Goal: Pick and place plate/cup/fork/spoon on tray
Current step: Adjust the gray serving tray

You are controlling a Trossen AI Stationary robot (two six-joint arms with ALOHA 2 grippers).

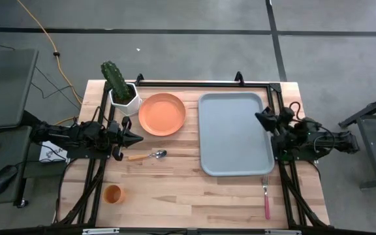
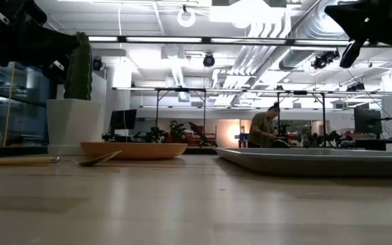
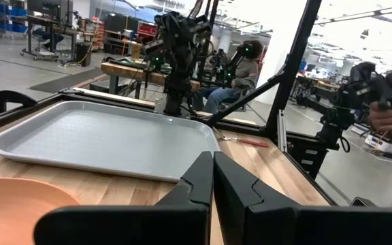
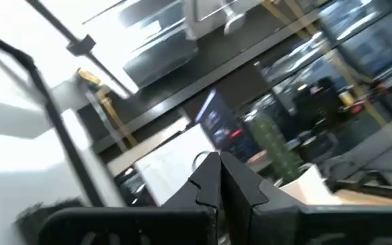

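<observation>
Nothing has been placed so far, judging by how things lie: the grey-blue tray (image 1: 235, 134) sits bare on the right half of the desk (image 1: 188, 196), and all four pieces of tableware are outside it.

Going down in size, the orange plate (image 1: 162, 114) lies just left of the tray's left rim, close but apart from it, with the white cactus pot (image 1: 124, 98) right beside it on its far-left side. The small orange cup (image 1: 112, 194) stands alone near the front-left corner of the desk, well apart from everything. The spoon (image 1: 147, 156) lies in front of the plate, bowl toward the tray, just beside the left gripper (image 1: 136, 138). The pink-handled fork (image 1: 266, 197) lies in front of the tray's front-right corner, close to the desk's right edge.

The left gripper hangs with fingers pressed together, holding nothing, between the pot and the spoon. The right gripper (image 1: 264, 118) is likewise closed and empty, raised beside the tray's right rim (its wrist view looks off into the room, not at the desk).

So all four pick-and-places remain. The middle front of the desk is open for travel. The tight spots are the plate next to the pot, and the fork near the edge and the black frame rail.
</observation>
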